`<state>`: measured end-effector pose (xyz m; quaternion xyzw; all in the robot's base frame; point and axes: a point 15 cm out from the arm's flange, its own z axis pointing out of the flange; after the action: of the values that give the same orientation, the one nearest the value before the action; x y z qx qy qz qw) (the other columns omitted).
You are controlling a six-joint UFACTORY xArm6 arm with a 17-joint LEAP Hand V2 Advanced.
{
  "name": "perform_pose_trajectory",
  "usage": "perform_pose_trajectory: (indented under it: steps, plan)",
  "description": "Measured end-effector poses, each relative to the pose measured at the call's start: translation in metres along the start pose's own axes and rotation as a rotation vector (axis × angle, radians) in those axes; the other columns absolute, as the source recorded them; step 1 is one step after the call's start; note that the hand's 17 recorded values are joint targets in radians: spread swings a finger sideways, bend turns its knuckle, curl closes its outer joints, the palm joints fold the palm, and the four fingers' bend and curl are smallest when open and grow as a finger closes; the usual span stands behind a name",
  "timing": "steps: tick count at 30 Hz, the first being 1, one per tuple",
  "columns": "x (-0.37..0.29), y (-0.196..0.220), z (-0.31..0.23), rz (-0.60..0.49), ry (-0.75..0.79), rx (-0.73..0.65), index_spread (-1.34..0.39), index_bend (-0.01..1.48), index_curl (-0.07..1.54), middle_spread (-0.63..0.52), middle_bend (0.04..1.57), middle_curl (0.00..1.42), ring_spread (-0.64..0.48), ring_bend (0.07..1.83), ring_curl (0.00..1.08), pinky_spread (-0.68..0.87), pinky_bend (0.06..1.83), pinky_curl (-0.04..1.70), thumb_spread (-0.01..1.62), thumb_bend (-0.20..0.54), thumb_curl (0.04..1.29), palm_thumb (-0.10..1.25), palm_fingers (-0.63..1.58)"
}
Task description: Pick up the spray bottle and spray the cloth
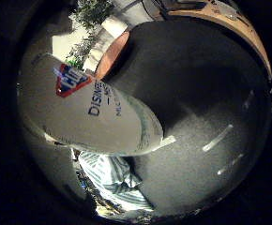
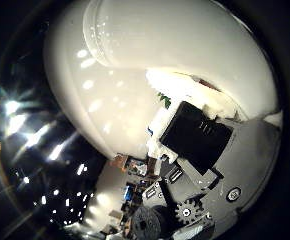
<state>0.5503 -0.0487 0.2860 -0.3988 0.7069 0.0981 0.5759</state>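
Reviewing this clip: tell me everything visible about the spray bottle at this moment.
The spray bottle is white, smooth plastic by its look, with a label carrying a red-and-blue emblem and dark print. It fills much of both palm views, so it sits close against the palm, tilted over a dark grey surface. The thumb-side view shows its rounded, glossy shoulder and neck, with the hand pressed beside it. A striped cloth lies beyond its base. The nozzle is not visible.

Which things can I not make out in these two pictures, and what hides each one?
- Spray bottle nozzle and trigger: not in the little finger side view; the thumb side view shows only close white curves.
- Cloth: partly behind the bottle.
- Hand: its hold on the bottle is unclear.
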Motion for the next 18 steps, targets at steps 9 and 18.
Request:
perform_pose_trajectory:
  steps: [9, 18]
  plan:
    - [-0.024, 0.013, 0.004, 0.027, -0.074, -0.057, -0.3, 1.1, 0.7, -0.19, 1.31, 0.72, -0.21, 1.43, 0.59, -0.31, 1.36, 0.51, 0.74, -0.014, 0.82, 1.02, 1.21]
    - [-0.035, 0.006, -0.016, -0.004, -0.055, -0.042, -0.29, 1.11, 0.7, -0.18, 1.32, 0.72, -0.22, 1.43, 0.59, -0.31, 1.34, 0.56, 0.63, -0.017, 0.92, 1.0, 1.21]
